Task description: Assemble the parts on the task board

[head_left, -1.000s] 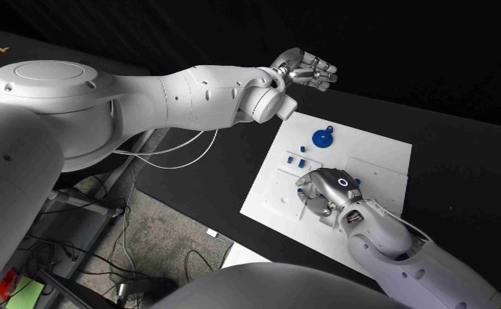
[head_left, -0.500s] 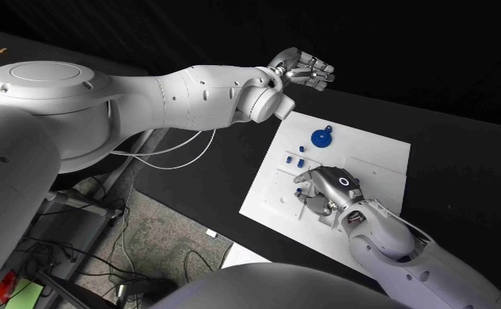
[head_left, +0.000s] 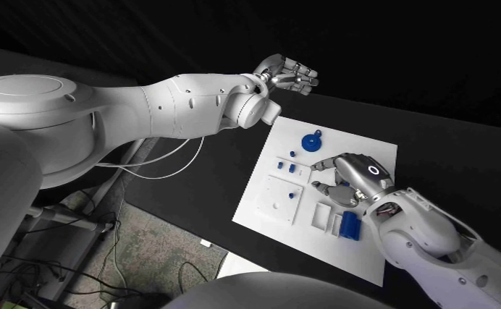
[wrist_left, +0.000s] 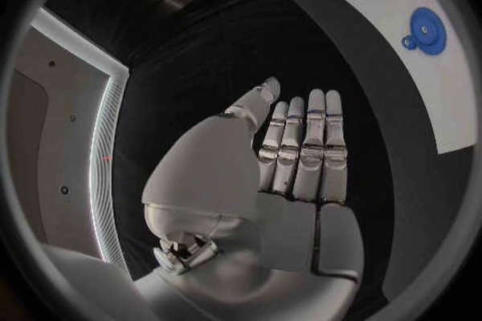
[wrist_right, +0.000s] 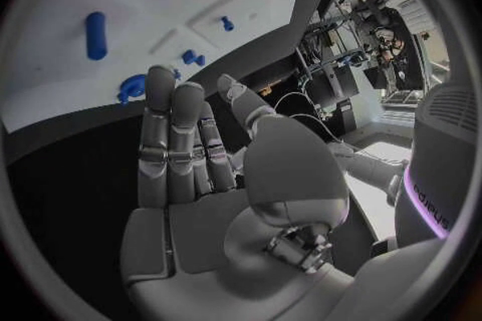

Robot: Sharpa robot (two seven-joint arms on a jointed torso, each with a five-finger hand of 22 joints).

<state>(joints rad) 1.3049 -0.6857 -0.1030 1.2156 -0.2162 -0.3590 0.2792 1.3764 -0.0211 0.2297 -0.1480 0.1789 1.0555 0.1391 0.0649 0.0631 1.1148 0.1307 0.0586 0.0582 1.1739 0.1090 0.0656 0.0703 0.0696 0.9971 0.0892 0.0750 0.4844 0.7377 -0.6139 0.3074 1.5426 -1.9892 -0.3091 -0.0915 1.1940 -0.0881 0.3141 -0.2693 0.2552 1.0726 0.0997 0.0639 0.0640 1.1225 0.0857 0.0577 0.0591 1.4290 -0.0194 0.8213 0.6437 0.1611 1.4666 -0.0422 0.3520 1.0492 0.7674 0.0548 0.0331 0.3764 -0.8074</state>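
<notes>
**Robot hands both empty over the board**

Robot hand on the right point(head_left: 353, 176) hovers above the middle of the white board point(head_left: 360, 146), fingers apart and lightly curled, nothing in them. From its wrist camera the same hand point(wrist_right: 216, 176) shows flat fingers side by side, holding nothing. Over on the far side, the left robot hand point(head_left: 287, 75) is raised beyond the board's far corner, above the black worktop point(head_left: 439, 142); its fingers are straight and close together with the thumb apart, and it is empty too, as its own wrist view point(wrist_left: 292, 168) confirms.

On the board, the blue disc with a small lug point(head_left: 312, 140) lies near the far edge. Small blue pegs point(head_left: 286, 168) sit just left of the right hand. A blue block point(head_left: 350, 225) rests by the near edge, next to the right forearm.
</notes>
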